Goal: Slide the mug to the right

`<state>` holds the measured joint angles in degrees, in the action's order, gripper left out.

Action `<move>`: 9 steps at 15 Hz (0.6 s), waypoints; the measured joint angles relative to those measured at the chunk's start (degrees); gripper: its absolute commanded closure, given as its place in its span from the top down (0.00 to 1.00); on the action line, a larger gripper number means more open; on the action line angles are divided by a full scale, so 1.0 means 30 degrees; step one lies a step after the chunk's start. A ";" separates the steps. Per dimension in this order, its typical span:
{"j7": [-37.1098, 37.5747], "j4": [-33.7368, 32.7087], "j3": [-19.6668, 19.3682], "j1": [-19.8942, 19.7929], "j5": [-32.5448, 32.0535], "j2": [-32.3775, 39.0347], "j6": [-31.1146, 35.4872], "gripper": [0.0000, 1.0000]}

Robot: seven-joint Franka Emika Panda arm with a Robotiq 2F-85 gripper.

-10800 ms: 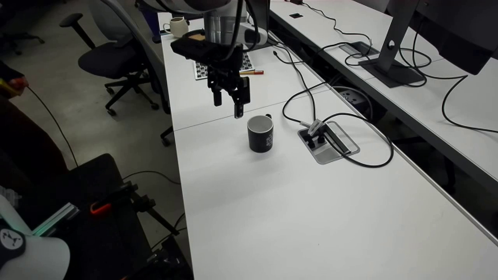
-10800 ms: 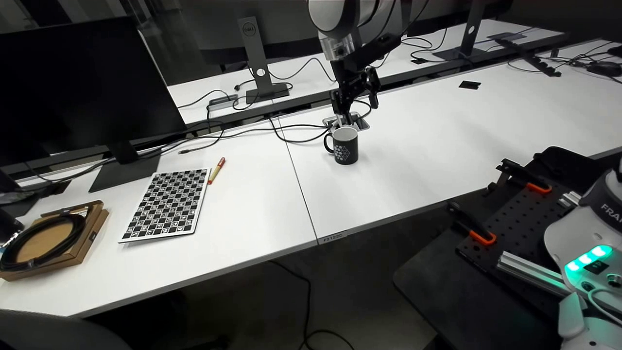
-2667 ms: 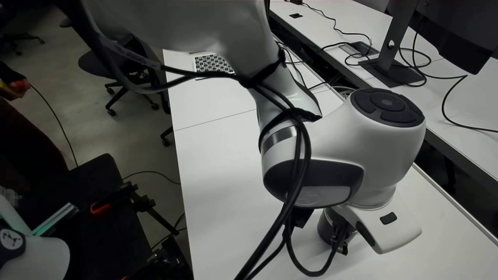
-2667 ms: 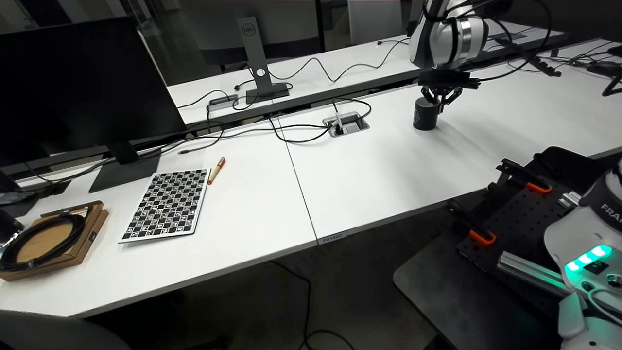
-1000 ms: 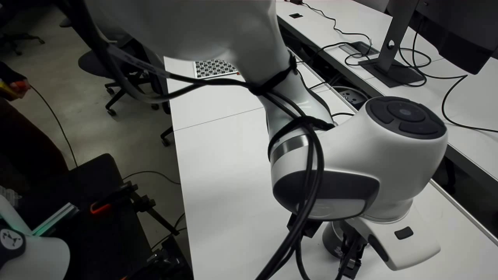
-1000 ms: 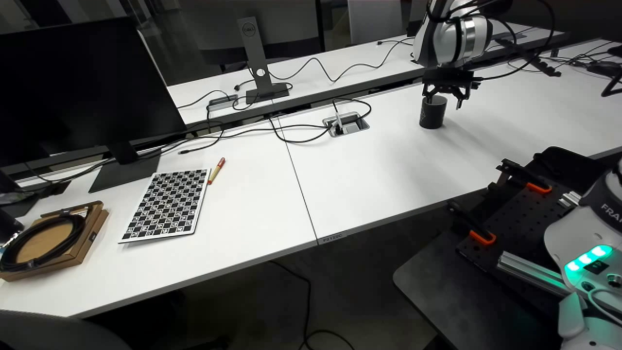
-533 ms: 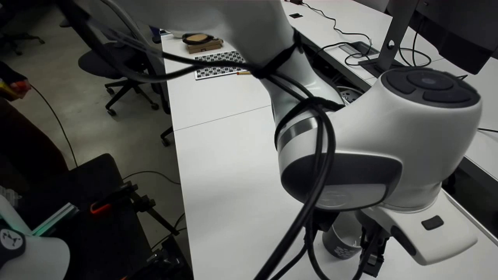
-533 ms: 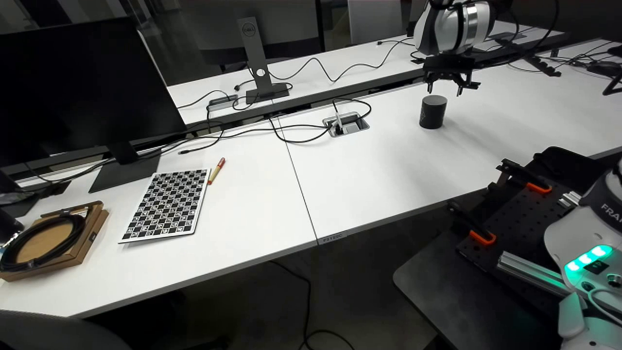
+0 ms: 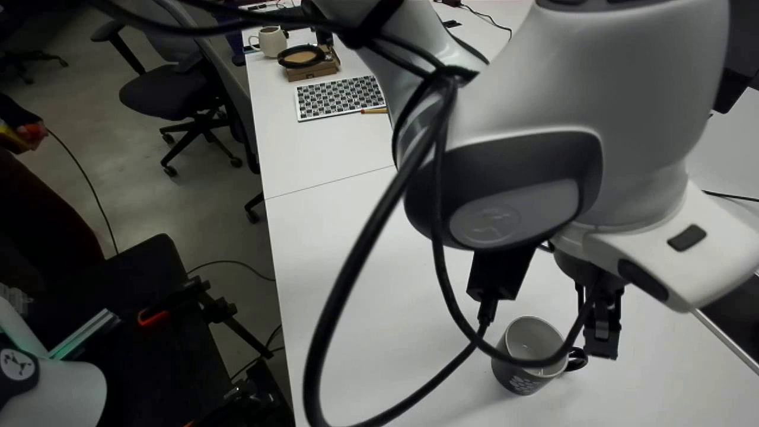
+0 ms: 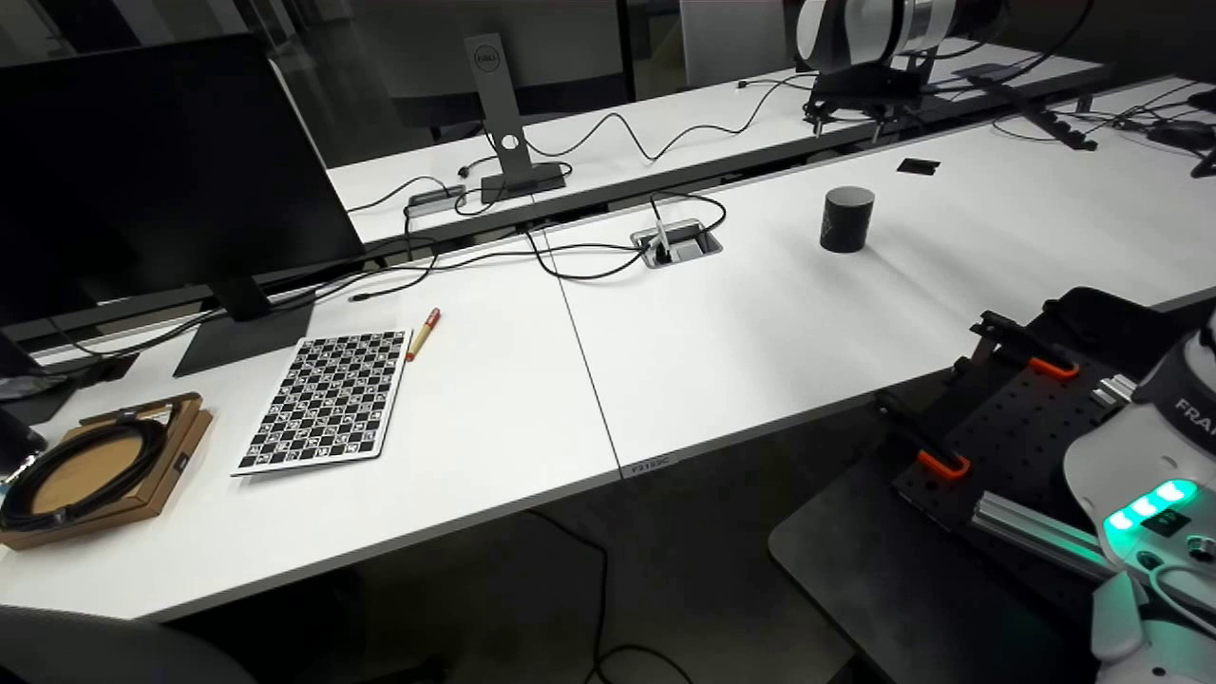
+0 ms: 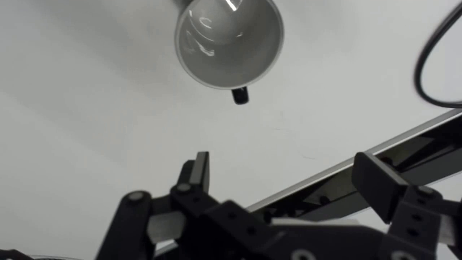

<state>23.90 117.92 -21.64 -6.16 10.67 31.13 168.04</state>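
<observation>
Wrist view shows the gripper (image 11: 281,166) with its fingers (image 11: 375,187) wide apart, holding nothing; the mug (image 11: 230,47) stands upright on the desk (image 11: 90,144). Probably the slide is done: rise gently, clear of the handle (image 11: 240,96).

mug (image 10: 845,223): dark grey-black cylinder, pale pattern on outer wall | inside and rim: paler grey | handle (image 11: 240,96): dark loop | pose: upright | place: on white tabletop (image 10: 722,332), well in from both long edges
</observation>
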 measured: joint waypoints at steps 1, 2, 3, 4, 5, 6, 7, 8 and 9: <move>-0.0394 0.0451 0.0143 0.0315 -0.0299 -0.0516 0.0410 1.00; -0.0752 0.0921 0.0321 0.0659 -0.0610 -0.1036 0.0732 1.00; -0.1119 0.1375 0.0542 0.0996 -0.0890 -0.1533 0.0964 1.00; -0.1442 0.1798 0.0817 0.1318 -0.1155 -0.1999 0.1093 1.00; -0.1767 0.2195 0.1167 0.1621 -0.1389 -0.2435 0.1174 1.00; -0.2118 0.2532 0.1627 0.1851 -0.1535 -0.2814 0.1220 1.00; -0.2554 0.2792 0.2255 0.1964 -0.1568 -0.3135 0.1224 1.00; -0.3003 0.2962 0.2957 0.1973 -0.1572 -0.3403 0.1224 1.00; -0.3517 0.3052 0.3693 0.1931 -0.1562 -0.3591 0.1224 1.00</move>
<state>13.35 127.07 -10.57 -0.36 5.99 20.36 171.71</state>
